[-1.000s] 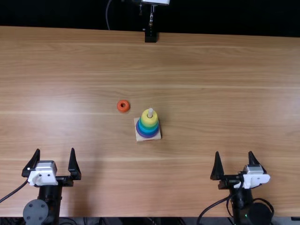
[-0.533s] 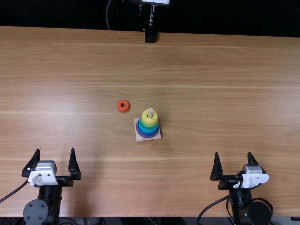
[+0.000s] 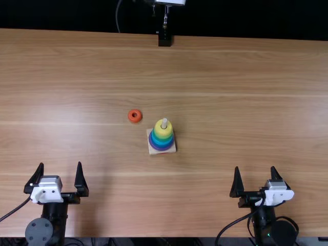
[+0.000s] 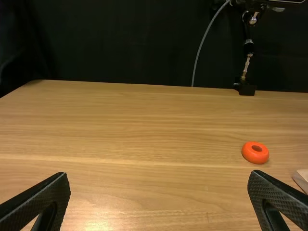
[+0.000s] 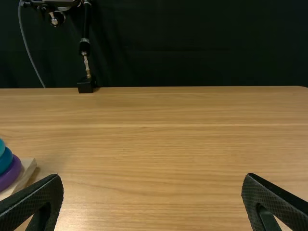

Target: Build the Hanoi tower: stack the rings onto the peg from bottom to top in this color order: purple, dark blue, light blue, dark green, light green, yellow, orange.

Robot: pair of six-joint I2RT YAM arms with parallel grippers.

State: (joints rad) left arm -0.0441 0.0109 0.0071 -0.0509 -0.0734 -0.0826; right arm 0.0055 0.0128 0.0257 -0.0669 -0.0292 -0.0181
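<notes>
Change: right tool (image 3: 255,167) sits a touch closer to the left arm's side than in the first frame; matches the middle frame. Left tool (image 3: 60,164), ring stack and orange ring (image 3: 134,116) all same as before.

Tools: both pairs of fingers wide apart, nothing between them, each by its own arm's base at the near side of the tabletop (image 3: 215,102).

Stack: square wooden base (image 3: 152,152), peg (image 3: 164,122) upright, tip poking out above yellow ring (image 3: 163,128). Below that green shades, then blue shades, purple ring (image 3: 162,149) at bottom, against the base.

Orange ring: off the peg, flat on the tabletop, hole up. Near the base but not touching, on the left arm's side and a bit farther from the arms.

Far edge: black stand foot (image 3: 164,40), grey cable (image 3: 117,18) beside it.
</notes>
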